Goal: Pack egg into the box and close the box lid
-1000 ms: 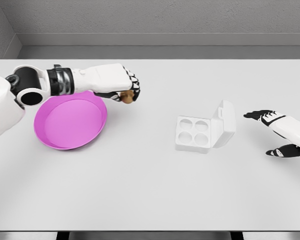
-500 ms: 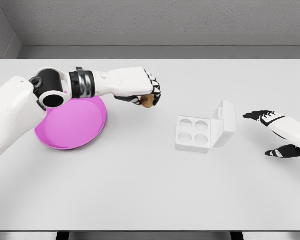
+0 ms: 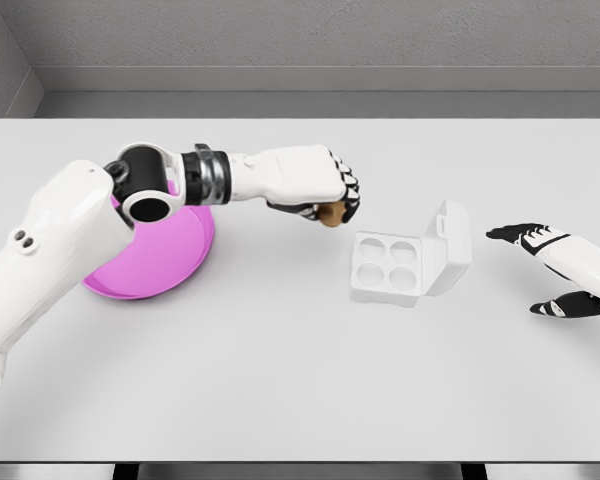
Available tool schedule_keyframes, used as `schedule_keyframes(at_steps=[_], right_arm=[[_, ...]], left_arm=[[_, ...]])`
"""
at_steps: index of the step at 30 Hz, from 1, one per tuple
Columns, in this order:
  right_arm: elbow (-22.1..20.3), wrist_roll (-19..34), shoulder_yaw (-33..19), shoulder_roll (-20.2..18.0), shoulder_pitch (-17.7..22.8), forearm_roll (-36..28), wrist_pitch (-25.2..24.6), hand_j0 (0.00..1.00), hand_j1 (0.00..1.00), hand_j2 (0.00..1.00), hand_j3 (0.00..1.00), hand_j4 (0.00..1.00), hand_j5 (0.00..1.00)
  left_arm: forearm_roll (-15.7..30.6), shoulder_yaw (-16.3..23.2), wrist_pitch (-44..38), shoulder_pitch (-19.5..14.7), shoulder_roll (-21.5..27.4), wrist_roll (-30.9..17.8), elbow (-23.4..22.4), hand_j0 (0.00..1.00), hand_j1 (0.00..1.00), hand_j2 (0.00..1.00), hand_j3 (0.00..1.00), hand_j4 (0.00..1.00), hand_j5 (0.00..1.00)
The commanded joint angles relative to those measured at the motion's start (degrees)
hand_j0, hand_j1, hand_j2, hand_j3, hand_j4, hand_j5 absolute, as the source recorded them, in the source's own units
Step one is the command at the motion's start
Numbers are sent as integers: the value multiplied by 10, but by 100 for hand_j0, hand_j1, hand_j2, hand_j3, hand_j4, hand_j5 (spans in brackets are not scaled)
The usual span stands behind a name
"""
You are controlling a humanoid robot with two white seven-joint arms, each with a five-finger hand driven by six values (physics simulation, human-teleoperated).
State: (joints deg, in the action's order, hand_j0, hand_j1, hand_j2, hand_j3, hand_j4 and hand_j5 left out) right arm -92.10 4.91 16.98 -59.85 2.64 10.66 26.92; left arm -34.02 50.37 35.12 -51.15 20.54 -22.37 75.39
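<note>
Brown egg sits pinched under the curled fingers of the left hand, above the worktop just left of the open white box. Right hand rests spread near the right edge.

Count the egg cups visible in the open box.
4, all empty, in a two-by-two grid in the box: two toward the far side, two toward the near side. The only egg is in the left hand, left of the box.
</note>
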Motion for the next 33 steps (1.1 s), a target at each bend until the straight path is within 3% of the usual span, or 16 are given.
schedule_keyframes(at_steps=[1,13,33], right_arm=[[-1,-1,0,-1,0,-3,0,100,100,100,100,100,100],[-2,0,0,-1,0,-3,0,100,100,100,100,100,100],[-2,0,0,-1,0,-3,0,100,100,100,100,100,100]], left_arm=[[-4,0,-1,1,-15,0,-4,41,41,41,41,41,41],[-39,3,-1,8,-69,0,-34,41,41,41,41,41,41],[-68,3,-1,19,-97,0,-71,42,42,42,42,42,42]])
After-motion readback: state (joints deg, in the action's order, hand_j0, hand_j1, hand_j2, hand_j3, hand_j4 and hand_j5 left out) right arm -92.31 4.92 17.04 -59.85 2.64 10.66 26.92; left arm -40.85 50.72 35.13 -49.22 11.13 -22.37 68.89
